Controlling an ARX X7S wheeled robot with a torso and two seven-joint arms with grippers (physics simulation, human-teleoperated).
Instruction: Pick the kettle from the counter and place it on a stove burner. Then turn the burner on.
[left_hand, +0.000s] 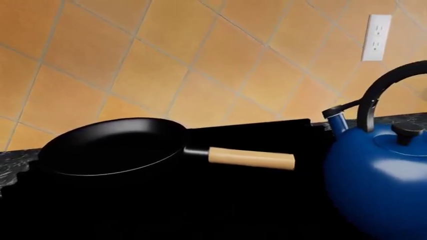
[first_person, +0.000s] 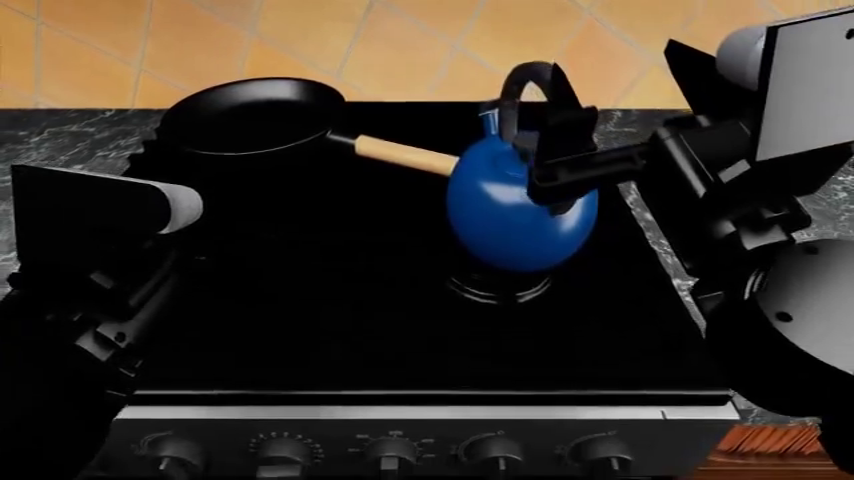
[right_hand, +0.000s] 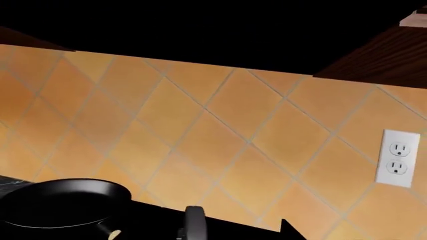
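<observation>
Right gripper (first_person: 567, 165) is pinching the blue kettle (first_person: 514, 205) by its handle, above a stove burner (first_person: 498, 287). Left gripper is hidden, so its state is unclear.

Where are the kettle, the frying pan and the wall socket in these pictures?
kettle (first_person: 514, 225): head view, on its round blue body.
pan (left_hand: 110, 145): left wrist view, on its black inside.
socket (right_hand: 397, 158): right wrist view, on the middle of its white plate.
</observation>
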